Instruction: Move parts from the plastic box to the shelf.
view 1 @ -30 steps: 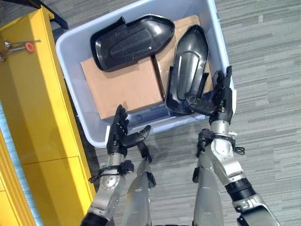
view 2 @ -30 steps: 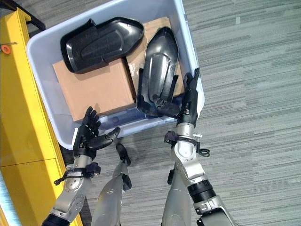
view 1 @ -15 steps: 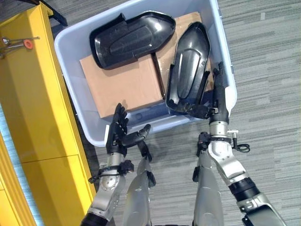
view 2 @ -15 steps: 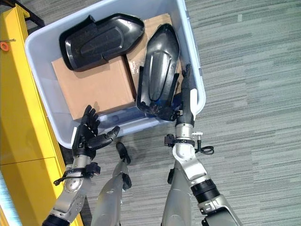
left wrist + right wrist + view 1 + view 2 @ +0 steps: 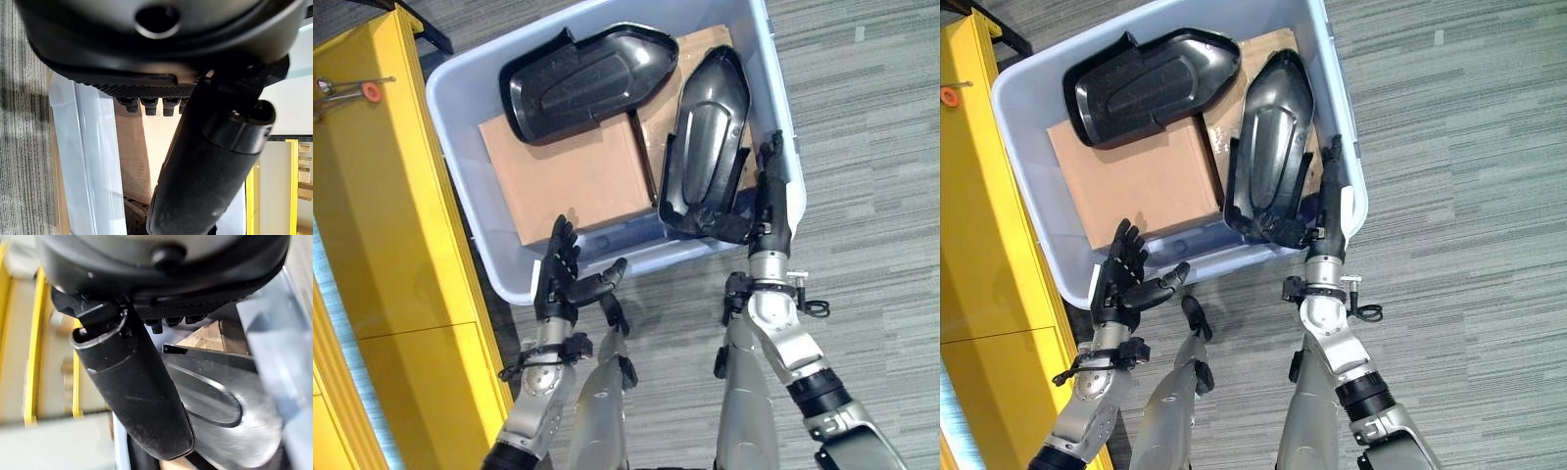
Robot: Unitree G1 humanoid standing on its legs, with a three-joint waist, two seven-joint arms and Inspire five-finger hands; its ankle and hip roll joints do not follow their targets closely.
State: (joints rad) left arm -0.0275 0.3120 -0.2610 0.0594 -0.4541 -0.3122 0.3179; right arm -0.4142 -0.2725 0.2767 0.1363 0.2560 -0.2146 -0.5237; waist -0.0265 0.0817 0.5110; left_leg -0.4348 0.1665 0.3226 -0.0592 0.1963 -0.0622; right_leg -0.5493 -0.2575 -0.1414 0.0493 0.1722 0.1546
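Observation:
The pale plastic box (image 5: pixel 460 137) holds two black moulded parts lying on brown cardboard (image 5: pixel 578 186). One part (image 5: pixel 582 78) lies across the far side. The other part (image 5: pixel 705 137) lies lengthwise along the right wall. My right hand (image 5: pixel 771 201) is in the box's near right corner, fingers straight along the inside of the wall. Its thumb (image 5: pixel 137 396) reaches across the near end of that long part (image 5: pixel 220 401). My left hand (image 5: pixel 558 279) hangs open over the near wall, holding nothing.
A yellow shelf unit (image 5: pixel 391 196) stands along the left, close to the box's left corner. A small tool with an orange tip (image 5: pixel 374 96) lies on its top. Grey striped carpet (image 5: pixel 871 147) lies around the box to the right and near side.
My right hand has turned slightly and shifted a little in the corner beside the long part's near end. The left hand has stayed put.

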